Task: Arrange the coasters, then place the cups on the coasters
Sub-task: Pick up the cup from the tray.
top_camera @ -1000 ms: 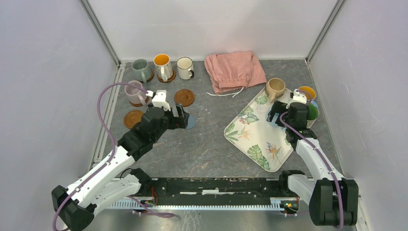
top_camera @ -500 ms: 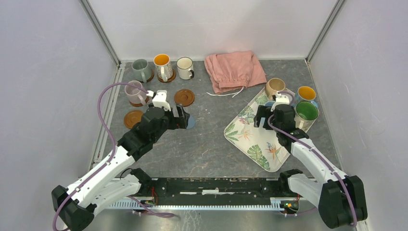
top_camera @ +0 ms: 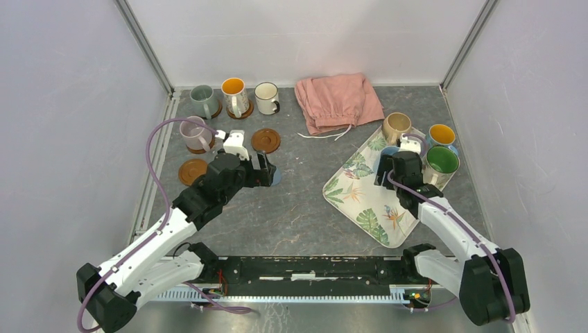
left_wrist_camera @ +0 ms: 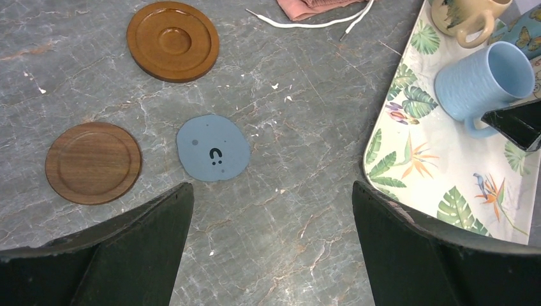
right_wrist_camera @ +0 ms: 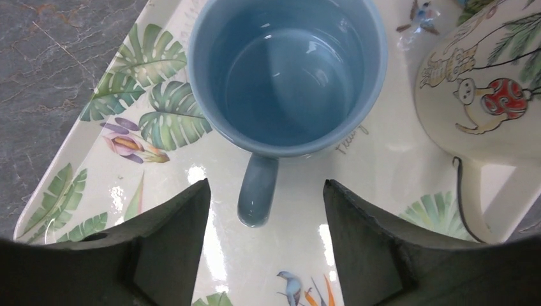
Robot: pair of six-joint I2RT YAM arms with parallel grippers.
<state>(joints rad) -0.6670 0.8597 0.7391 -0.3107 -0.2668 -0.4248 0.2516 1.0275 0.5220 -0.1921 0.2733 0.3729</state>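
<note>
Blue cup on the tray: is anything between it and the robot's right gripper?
Nothing visible. The blue cup points its handle straight into the gap of the open right gripper, over bare tray. The beige mug stands off to one side, apart.

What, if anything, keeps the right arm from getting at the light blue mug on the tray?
Nothing visible, so probably yes. The right gripper hangs over the light blue mug on the tray, jaws open either side of its handle. The beige mug stands close by, clear of the handle.
</note>
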